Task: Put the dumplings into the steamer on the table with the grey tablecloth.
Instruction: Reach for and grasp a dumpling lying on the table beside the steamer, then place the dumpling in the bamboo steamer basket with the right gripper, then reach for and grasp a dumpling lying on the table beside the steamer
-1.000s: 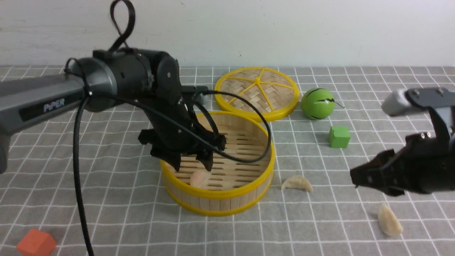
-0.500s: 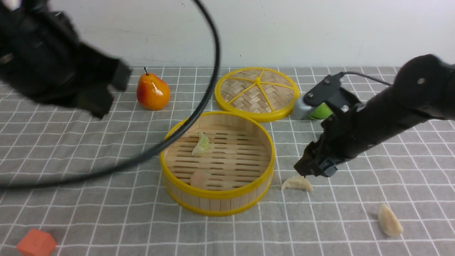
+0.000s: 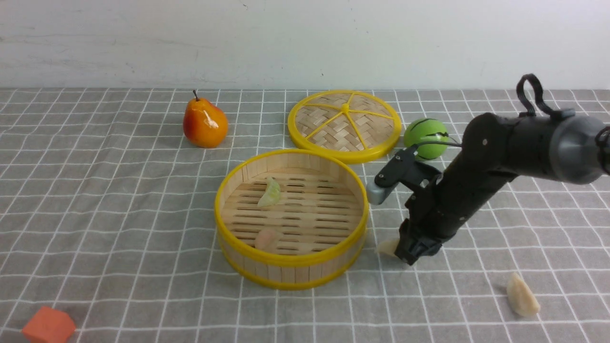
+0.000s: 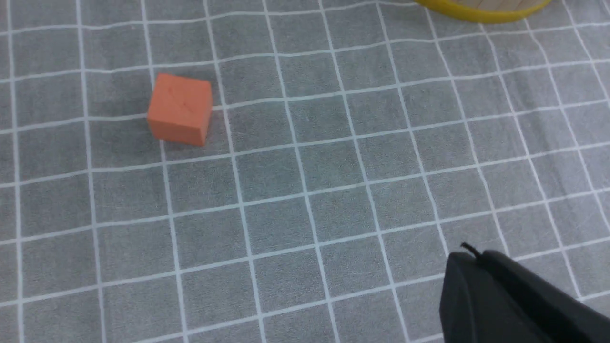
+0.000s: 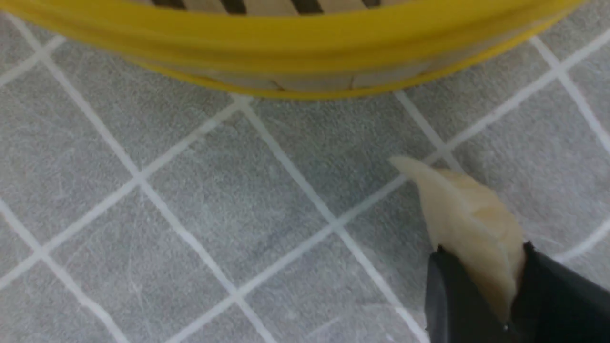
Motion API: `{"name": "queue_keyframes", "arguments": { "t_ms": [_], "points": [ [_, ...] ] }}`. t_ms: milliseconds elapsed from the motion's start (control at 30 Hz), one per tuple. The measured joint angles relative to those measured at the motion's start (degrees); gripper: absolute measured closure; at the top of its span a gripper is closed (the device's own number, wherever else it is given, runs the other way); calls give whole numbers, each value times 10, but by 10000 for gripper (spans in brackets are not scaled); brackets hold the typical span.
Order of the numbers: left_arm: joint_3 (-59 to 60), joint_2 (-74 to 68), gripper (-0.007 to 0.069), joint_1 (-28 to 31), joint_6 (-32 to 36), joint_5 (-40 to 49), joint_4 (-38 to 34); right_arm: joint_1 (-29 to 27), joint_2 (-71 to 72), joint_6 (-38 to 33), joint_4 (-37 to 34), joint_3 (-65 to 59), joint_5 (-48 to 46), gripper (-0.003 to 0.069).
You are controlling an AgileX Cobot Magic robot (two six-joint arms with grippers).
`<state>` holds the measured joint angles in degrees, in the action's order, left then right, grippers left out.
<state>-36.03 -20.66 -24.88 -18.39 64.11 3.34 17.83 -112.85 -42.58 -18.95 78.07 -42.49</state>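
Two, the green dumpling point(image 3: 270, 193) and pink dumpling point(image 3: 268, 238), lie in the steamer point(image 3: 290, 259); at its four o'clock the right gripper point(image 5: 481, 290) pinches a cream dumpling point(image 5: 469, 224) by one end — an off-centre hold that could let it twist free on lifting; left gripper point(image 4: 469, 267) closed, empty.

Plain off-white wall point(image 3: 305, 43), evenly lit

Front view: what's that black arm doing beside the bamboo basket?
The right gripper pinches a cream dumpling on the grey tablecloth, right beside the steamer. A green dumpling and a pink dumpling already lie inside the steamer. A second cream dumpling lies on the cloth farther right, untouched. The left gripper is shut, off near an orange cube.
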Motion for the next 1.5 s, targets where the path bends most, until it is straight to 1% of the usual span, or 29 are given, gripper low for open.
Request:
{"name": "queue_keyframes", "arguments": {
  "t_ms": [67, 100, 167, 233, 300, 400, 467, 533, 633, 700, 833, 900, 933, 967, 1033, 1100, 1133, 1167, 1233, 1300, 1333, 1367, 1400, 1433, 1500],
  "points": [
    [14, 31, 638, 0, -2, 0, 11, 0, 17, 39, 19, 16, -16, 501],
    [21, 49, 638, 0, -2, 0, 21, 0, 32, 70, 27, 34, -25, 501],
    [30, 68, 638, 0, -2, -1, 34, 0, 48, 100, 30, 58, -36, 501],
    [46, 79, 638, 0, -4, -6, 52, 4, 62, 135, 21, 90, -41, 501],
    [64, 78, 638, 0, -5, -18, 64, 19, 66, 158, -9, 119, -28, 501],
    [69, 65, 638, 0, -6, -50, 85, 56, 53, 158, -54, 137, 24, 501],
    [75, 56, 638, 0, -9, -86, 95, 88, 24, 145, -72, 141, 84, 501],
    [84, 54, 638, 0, -11, -115, 94, 112, -18, 140, -75, 142, 140, 501],
    [92, 53, 638, 0, -11, -132, 86, 121, -75, 139, -70, 142, 187, 500],
    [94, 53, 638, 0, -11, -135, 81, 119, -105, 147, -65, 141, 204, 466],
    [96, 53, 638, 0, -11, -138, 79, 113, -116, 175, -63, 142, 219, 307],
    [96, 53, 638, 0, -11, -139, 79, 110, -109, 187, -60, 142, 205, 209],
    [96, 53, 638, 0, -11, -139, 79, 108, -101, 192, -57, 142, 193, 172],
    [96, 53, 638, 0, -11, -139, 79, 106, -88, 195, -51, 144, 177, 144],
    [96, 53, 638, 0, -11, -139, 79, 99, -56, 202, -31, 152, 137, 113],
    [96, 53, 638, 0, -11, -139, 79, 86, -5, 213, 4, 160, 97, 106],
    [96, 53, 638, 0, -11, -139, 79, 82, 1, 215, 15, 160, 93, 106],
    [96, 53, 638, 0, -11, -140, 79, 59, 50, 249, 59, 166, 43, 113],
    [99, 53, 638, 0, -16, -146, 79, 28, 83, 307, 104, 169, -17, 127],
    [111, 53, 638, 0, -39, -176, 78, -28, 107, 405, 167, 159, -107, 155],
    [113, 53, 638, 0, -39, -180, 78, -28, 108, 412, 167, 156, -114, 155],
    [125, 53, 638, 0, -50, -203, 78, -61, 111, 456, 199, 125, -154, 169],
    [137, 52, 638, 0, -54, -226, 78, -81, 111, 475, 208, 94, -171, 175],
    [148, 52, 638, 0, -55, -242, 78, -100, 108, 484, 209, 50, -177, 179],
    [157, 52, 638, 0, -55, -256, 78, -112, 103, 481, 196, -19, -167, 181]
  ]
}}
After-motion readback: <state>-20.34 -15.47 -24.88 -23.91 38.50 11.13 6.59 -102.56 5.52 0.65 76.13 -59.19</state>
